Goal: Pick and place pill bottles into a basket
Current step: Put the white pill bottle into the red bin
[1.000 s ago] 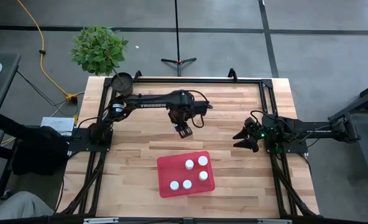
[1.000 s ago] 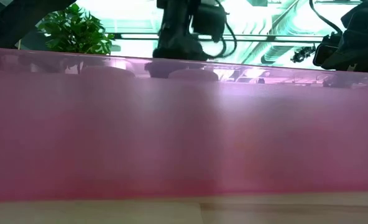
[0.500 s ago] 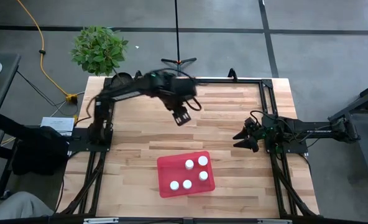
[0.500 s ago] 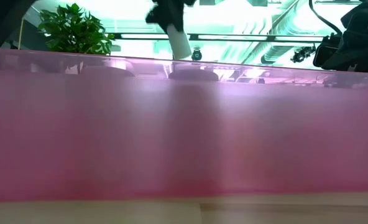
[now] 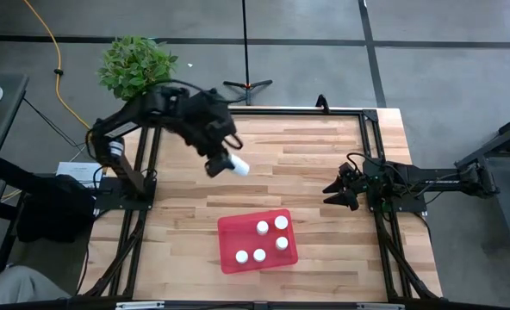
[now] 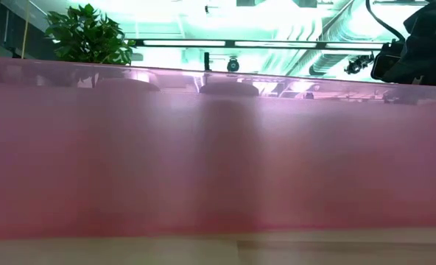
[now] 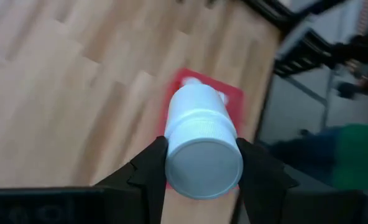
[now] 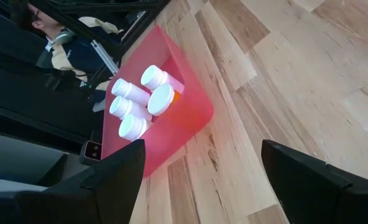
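My left end effector [image 5: 220,163] hangs above the wooden table [image 5: 324,164] toward its far left corner, pinching a small white-capped pill bottle [image 7: 201,148]. The shallow red plastic basket [image 5: 231,232] sits near the table's near edge holding five white-capped bottles [image 5: 262,227]. My right end effector [image 5: 335,195] waits, fingers spread, at the right edge.

the wooden table [image 5: 324,146] carries the red basket [image 5: 231,234].

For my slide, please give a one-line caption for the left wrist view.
Left pincer shut on a white-capped pill bottle, held above the wooden table, with the red basket beyond.
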Robot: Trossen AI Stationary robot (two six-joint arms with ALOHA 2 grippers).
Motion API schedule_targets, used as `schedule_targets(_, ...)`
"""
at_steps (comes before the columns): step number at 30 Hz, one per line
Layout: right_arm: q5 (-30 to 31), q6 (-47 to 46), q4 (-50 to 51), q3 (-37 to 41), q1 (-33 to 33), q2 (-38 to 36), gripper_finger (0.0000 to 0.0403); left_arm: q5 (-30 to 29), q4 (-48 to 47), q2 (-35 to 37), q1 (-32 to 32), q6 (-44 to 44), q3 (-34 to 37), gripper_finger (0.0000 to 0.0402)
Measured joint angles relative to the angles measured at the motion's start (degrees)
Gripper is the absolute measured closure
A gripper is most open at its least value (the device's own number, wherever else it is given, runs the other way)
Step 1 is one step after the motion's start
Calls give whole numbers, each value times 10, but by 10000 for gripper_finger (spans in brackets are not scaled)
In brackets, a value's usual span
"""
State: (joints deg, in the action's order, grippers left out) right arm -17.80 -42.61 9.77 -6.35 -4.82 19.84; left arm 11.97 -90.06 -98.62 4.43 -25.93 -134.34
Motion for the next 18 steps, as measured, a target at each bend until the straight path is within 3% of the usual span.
schedule_targets(9,6,-5,-2,0,0,0,91,-19,1,13,-123,-70,5,207)
schedule_targets(18,7,-8,-2,0,0,0,91,-88,0,13,-229,-154,110,207)
